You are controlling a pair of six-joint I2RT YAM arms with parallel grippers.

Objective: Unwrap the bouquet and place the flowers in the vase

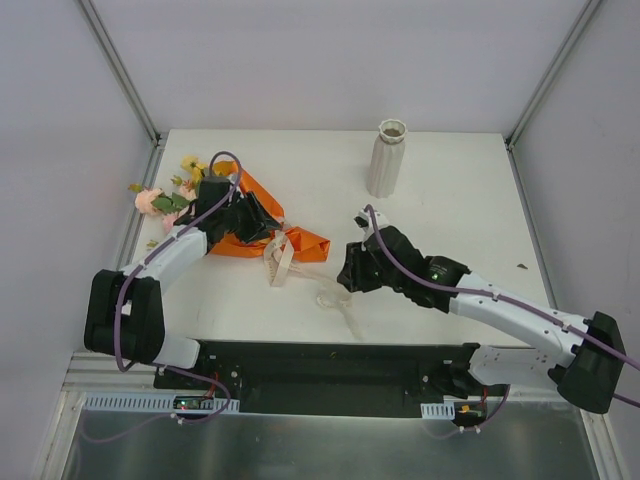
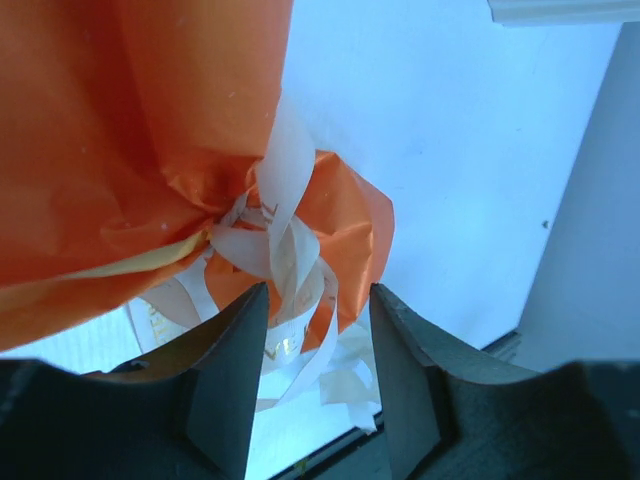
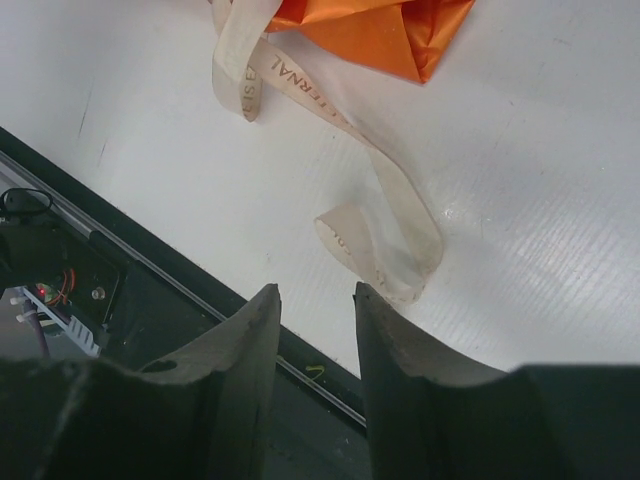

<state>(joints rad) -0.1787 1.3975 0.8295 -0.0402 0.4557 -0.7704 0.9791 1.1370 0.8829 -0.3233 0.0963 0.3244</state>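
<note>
Lying left of centre, orange-paper bouquet of pink and yellow flowers [image 1: 305, 243] sits under left gripper [image 2: 318, 300], jaws parted at its knot. Right gripper [image 3: 315, 292] parted, empty, near cream ribbon tail [image 3: 385, 205]. White ribbed vase [image 1: 388, 158] upper centre.

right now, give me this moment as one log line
left gripper: open at bouquet knot | right gripper: open by ribbon tail | flowers: wrapped | vase: upright, no flowers

Left arm [image 1: 175, 250] and right arm [image 1: 510, 315]: white links, black joints (purple cables [image 1: 400, 265]).
</note>
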